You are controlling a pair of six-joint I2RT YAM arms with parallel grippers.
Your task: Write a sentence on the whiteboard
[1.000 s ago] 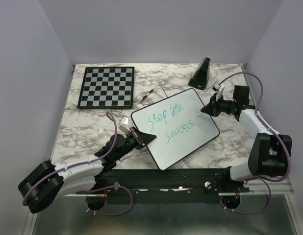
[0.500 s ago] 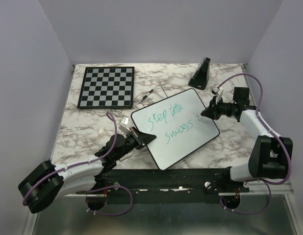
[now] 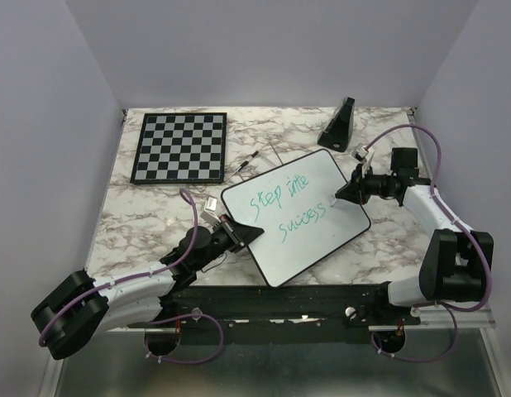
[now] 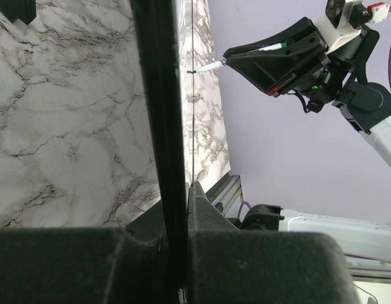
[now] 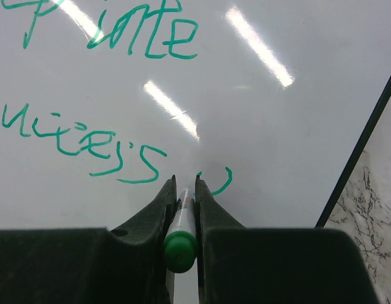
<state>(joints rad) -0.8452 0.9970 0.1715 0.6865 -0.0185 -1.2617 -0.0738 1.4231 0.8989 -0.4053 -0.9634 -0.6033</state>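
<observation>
The whiteboard [image 3: 326,175] lies tilted on the marble table, its black rim [image 4: 159,126] running edge-on through the left wrist view. The sentence [image 3: 287,207] in teal-green reads "Step into" over "success" [image 5: 88,142]. A short fresh curved stroke [image 5: 224,182] sits right after the last word. My right gripper [image 3: 339,197] [image 5: 185,180] is shut on a green marker [image 5: 181,235], tip down on the board by that stroke. My left gripper [image 3: 254,231] [image 4: 183,190] is shut on the board's near-left edge. The right gripper [image 4: 230,60] and its marker tip also show in the left wrist view.
A black-and-white chessboard [image 3: 179,146] lies at the back left. A black wedge-shaped stand [image 3: 338,126] sits at the back right, just beyond the whiteboard. A thin pen-like object [image 3: 248,163] lies between chessboard and whiteboard. Marble table [image 3: 136,217] shows left of the board.
My right gripper with the marker has shifted slightly left and toward me along the board's right part. The left gripper and the whiteboard have not moved.
</observation>
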